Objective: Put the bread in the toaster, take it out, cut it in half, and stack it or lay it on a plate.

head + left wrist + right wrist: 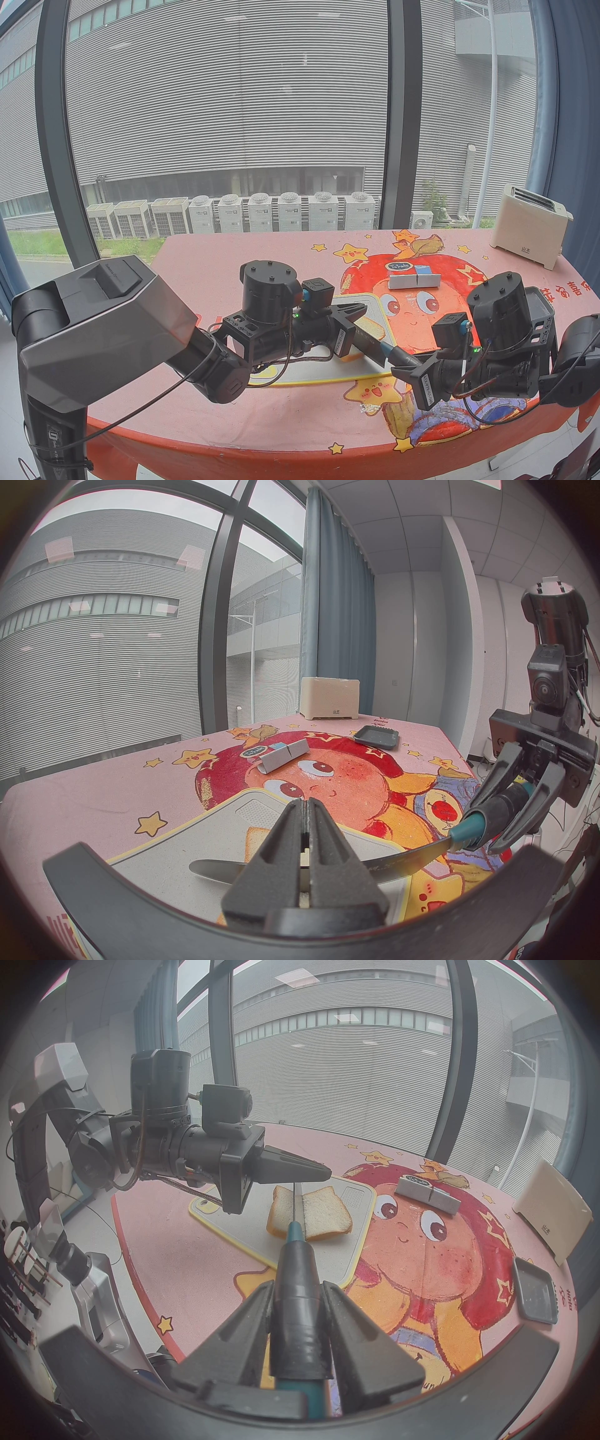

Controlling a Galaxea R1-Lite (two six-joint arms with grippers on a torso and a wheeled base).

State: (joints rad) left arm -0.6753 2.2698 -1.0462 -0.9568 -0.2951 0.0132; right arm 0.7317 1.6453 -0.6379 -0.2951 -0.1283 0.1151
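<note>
Head view: left tool (361,308) with fingers closed, over the cutting board (312,372); right tool (400,370) clamps the knife (403,357); toaster (530,225) at far right of the worktop (250,406).
Left wrist view: the knife blade crosses the bread (253,842) beyond the closed fingers.
Right wrist view: bread lies flat on the board, blade across its middle.

Right gripper (299,1297) clamped on knife (294,1244), blade lying across the bread (324,1213) near its middle. Bread flat on board (250,1238). Left gripper (312,1172) just past the bread's far edge, fingers pressed together; contact with the bread unclear. Toaster (553,1210), dark tray (534,1290) and grey block (434,1194) well apart on the table (181,1266).
</note>
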